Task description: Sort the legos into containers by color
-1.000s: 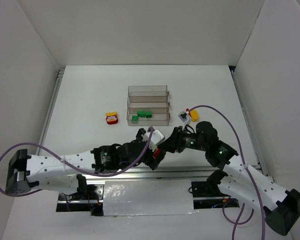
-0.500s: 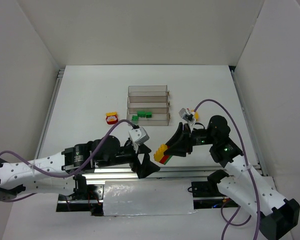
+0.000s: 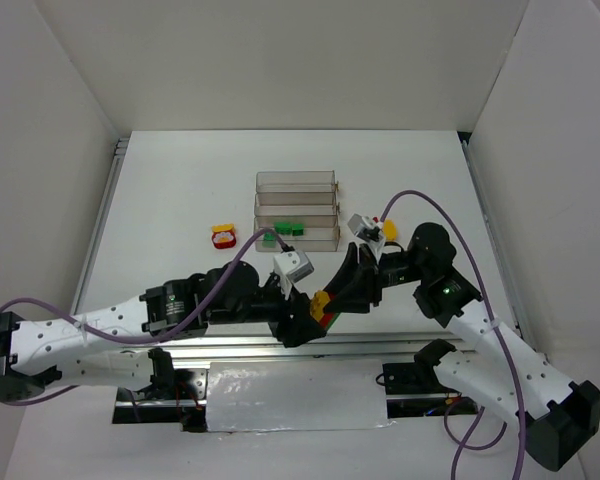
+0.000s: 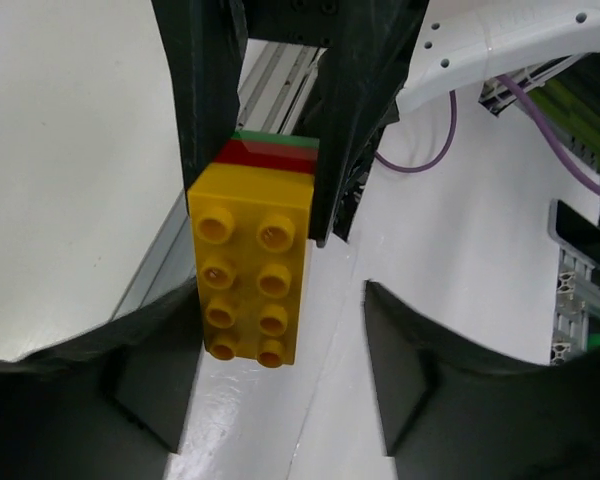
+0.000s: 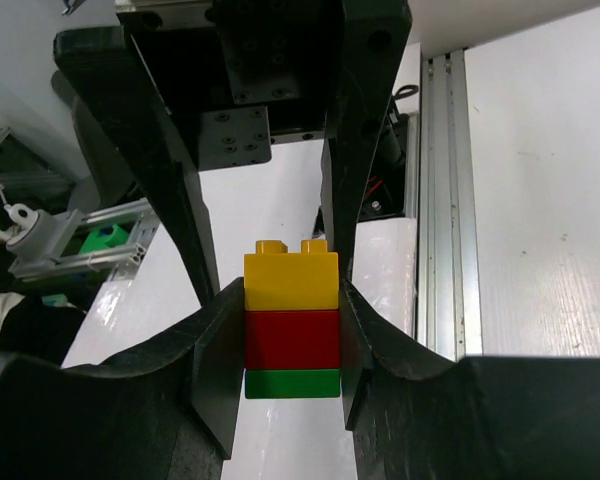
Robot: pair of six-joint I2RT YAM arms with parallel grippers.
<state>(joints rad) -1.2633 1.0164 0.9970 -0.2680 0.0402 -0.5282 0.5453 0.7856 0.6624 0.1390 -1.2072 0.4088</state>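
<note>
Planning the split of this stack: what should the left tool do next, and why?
Probably close the left tool on the yellow brick: it sits between that tool's parted fingers, while the right tool holds the stack by its red layer.

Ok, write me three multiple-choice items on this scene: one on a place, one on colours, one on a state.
1. Where do the loose green bricks lie?
A. in the trough nearest the arms
B. in the middle trough
C. in the farthest trough

2. How do the colours of the held brick stack run, from the studded top down?
A. red, yellow, green
B. yellow, red, green
C. green, yellow, red

3. What state is the right gripper in?
A. open over the table
B. shut on nothing
C. shut on the brick stack

Answers: 1 A, the top view shows the green bricks inside the trough nearest the arms. 2 B, the right wrist view shows yellow over red over green. 3 C, its fingers press against both sides of the brick stack.
</note>
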